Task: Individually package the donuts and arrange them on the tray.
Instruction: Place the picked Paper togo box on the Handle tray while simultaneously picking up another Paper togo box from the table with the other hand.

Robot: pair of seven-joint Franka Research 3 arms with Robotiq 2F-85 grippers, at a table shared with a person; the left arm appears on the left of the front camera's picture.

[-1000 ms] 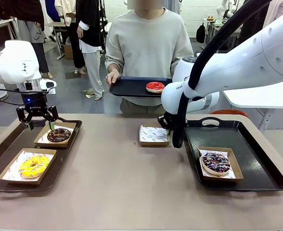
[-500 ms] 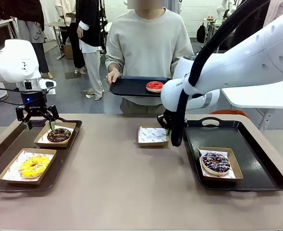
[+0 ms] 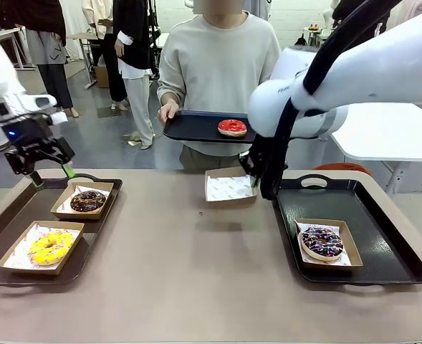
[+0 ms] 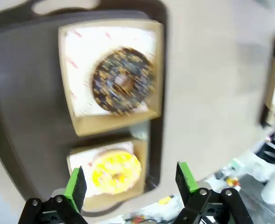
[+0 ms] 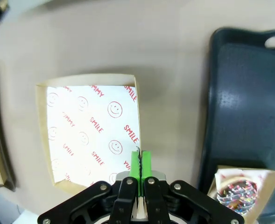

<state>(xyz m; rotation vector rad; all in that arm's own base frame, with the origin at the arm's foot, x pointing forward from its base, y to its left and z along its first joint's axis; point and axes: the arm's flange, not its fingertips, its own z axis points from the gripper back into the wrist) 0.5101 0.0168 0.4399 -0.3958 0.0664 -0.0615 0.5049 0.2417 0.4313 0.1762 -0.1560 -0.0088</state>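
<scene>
Front view: right gripper [image 3: 254, 179] is pinched shut on the edge of the empty paper-lined box [image 3: 228, 187] and has it lifted clear of the table [image 3: 182, 287]; its shadow sits below it. Looks like it's being carried toward the person's tray [image 3: 196, 129], where the red donut [image 3: 232, 127] waits, so the donut can go in the box. A second ago that box was flat on the table beside the right tray [image 3: 382, 265]; now it's higher and the right arm has swung up. Purple sprinkled donut [image 3: 322, 242] is boxed on the right tray. Left gripper [image 3: 35, 170] is spread and empty, off the far-left corner of the left tray [image 3: 99, 236]; earlier it hung at the left edge of the chocolate donut's box, so it has pulled back up and left. Chocolate and yellow donut [image 3: 50, 247] are each boxed on the left tray

Left wrist view: fingers [image 4: 75, 186] wide apart, nothing between them, looking down on the chocolate donut [image 4: 123, 81] and yellow donut [image 4: 115, 171] in their boxes. Picture is motion-blurred

Right wrist view: pads [image 5: 135, 165] pressed together on the box [image 5: 90, 133] rim by the liner's edge, a thin-edge grip to keep the cavity free. Purple donut [image 5: 237, 193] low right on the dark tray [image 5: 240, 93]
</scene>
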